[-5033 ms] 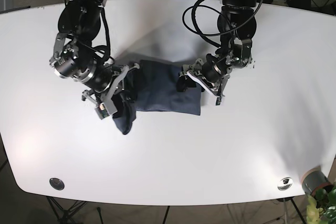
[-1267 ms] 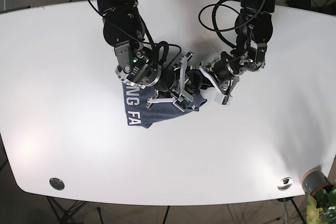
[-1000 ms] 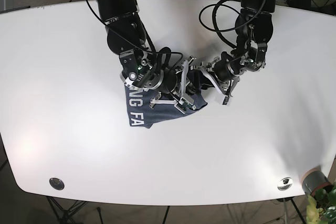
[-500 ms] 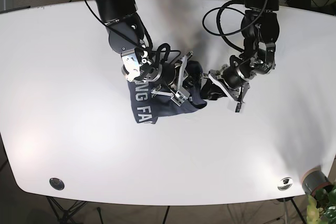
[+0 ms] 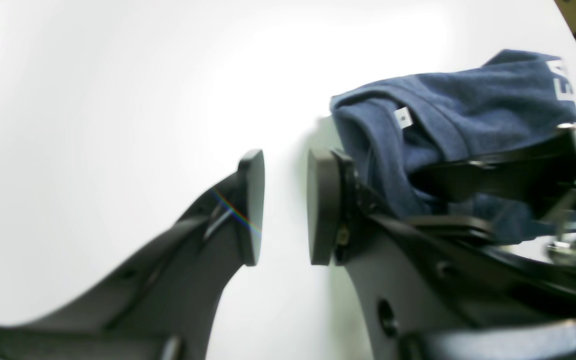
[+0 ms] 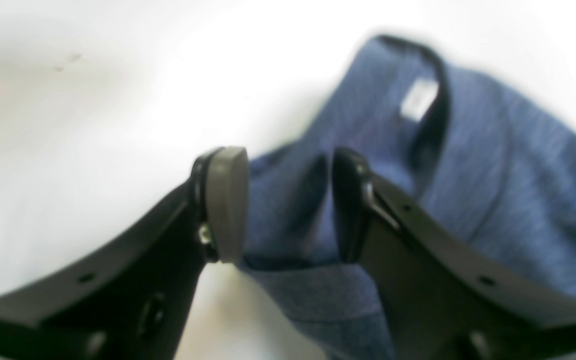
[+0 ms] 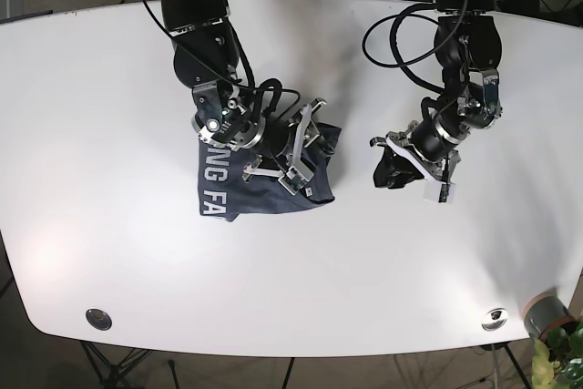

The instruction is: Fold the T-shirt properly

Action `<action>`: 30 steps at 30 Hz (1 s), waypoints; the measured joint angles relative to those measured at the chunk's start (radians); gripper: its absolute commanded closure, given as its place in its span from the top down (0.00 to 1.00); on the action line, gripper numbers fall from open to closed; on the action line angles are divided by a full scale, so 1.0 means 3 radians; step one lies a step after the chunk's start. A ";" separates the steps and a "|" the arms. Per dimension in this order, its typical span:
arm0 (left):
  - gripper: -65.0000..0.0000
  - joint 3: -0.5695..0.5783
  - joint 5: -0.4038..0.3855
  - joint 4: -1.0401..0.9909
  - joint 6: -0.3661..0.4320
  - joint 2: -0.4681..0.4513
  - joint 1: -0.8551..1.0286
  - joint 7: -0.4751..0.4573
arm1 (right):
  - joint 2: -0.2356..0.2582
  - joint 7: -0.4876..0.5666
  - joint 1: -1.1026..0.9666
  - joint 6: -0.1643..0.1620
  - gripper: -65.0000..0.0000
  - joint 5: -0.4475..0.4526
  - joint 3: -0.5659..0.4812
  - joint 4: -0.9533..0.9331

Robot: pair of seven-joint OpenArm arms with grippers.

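Observation:
The dark blue T-shirt (image 7: 260, 175) lies bunched on the white table (image 7: 109, 88), with white letters showing at its left edge. My right gripper (image 7: 301, 154) sits on the shirt's right part. In the right wrist view (image 6: 285, 202) its jaws stand open at a thick fold of blue cloth (image 6: 493, 175) near the collar tag. My left gripper (image 7: 393, 173) is off the shirt, over bare table to its right. In the left wrist view (image 5: 283, 207) its jaws stand slightly apart with nothing between them, and the shirt (image 5: 468, 105) lies beyond them.
Round metal fittings sit in the table's front corners (image 7: 98, 318) (image 7: 495, 318). A grey cup (image 7: 547, 314) stands past the front right edge. Black cables (image 7: 401, 29) loop above the left arm.
My left gripper has let go of the shirt and pulled away to the right. My right gripper has moved left, and the shirt has shifted left with it.

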 measured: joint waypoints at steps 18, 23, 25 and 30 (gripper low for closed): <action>0.21 0.0715 0.0567 -0.0005 0.0010 0.0131 -0.0174 -0.0188 | -0.0011 -0.0664 0.0085 0.0033 0.40 -0.0010 0.0924 0.1045; 0.21 0.0958 0.0825 -0.0003 -0.0011 0.0285 -0.0183 -0.0276 | 0.0018 -0.0638 0.0151 0.0020 0.40 -0.0015 0.1233 0.0880; 0.21 0.1054 0.0998 -0.0006 0.0001 0.0347 -0.0172 -0.0276 | 0.0090 -0.0645 0.0186 0.0025 0.40 0.0004 0.1268 0.0734; 0.21 0.1162 0.1242 -0.0104 -0.0010 0.0512 -0.0193 -0.0459 | 0.0195 -0.0470 0.0209 0.0033 0.34 -0.0014 0.1300 0.0437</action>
